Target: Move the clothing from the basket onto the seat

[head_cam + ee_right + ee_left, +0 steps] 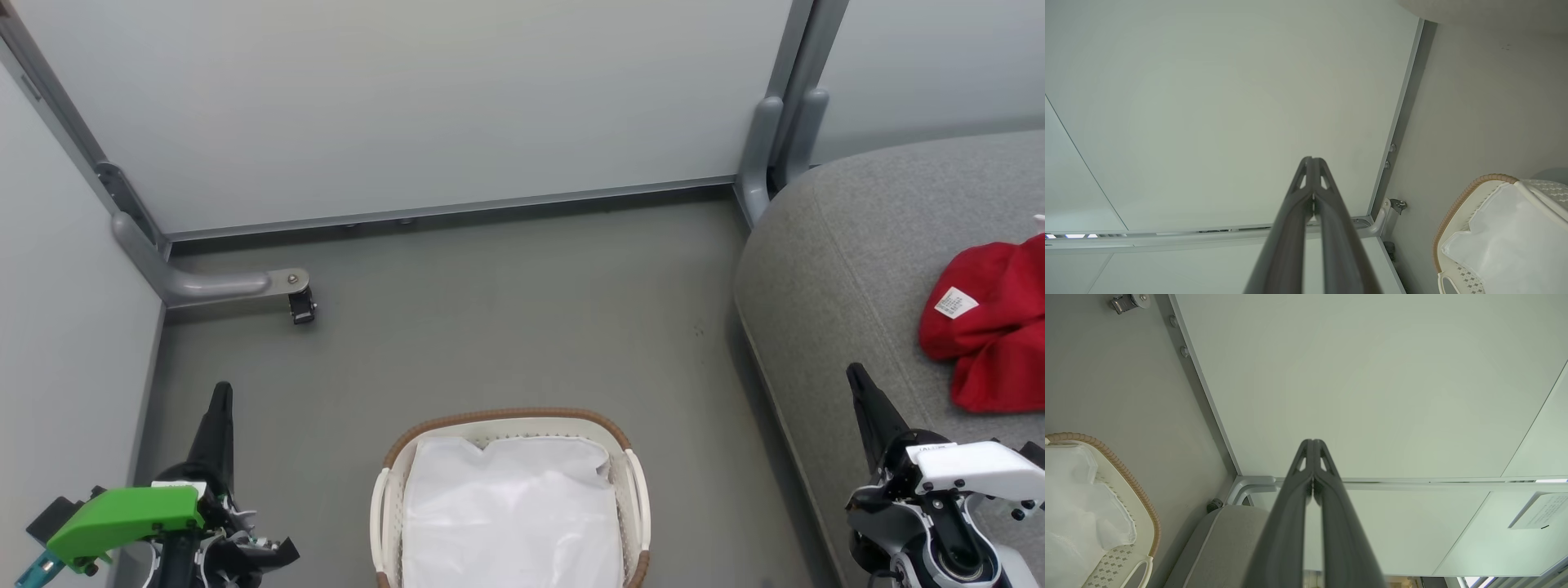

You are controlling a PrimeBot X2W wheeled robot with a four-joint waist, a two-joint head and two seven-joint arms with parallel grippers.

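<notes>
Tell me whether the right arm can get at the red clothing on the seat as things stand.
Probably yes: the clothing lies uncovered on the seat, close to the right of the right pincer, with nothing lying between them. The pincer is shut, so it would have to open first.

The head camera looks steeply down from above onto the floor [506, 310], with the basket [506, 415] close at 6 o'clock and the seat [833, 269] at 3 o'clock. Each wrist camera sights along its own fingers, the left gripper [1313, 443] and the right gripper [1312, 160], toward the wall panel [424, 106]. The left wrist view catches the basket at 8 o'clock, the right wrist view at 4 o'clock. All three views share the basket, floor and wall panel.
</notes>
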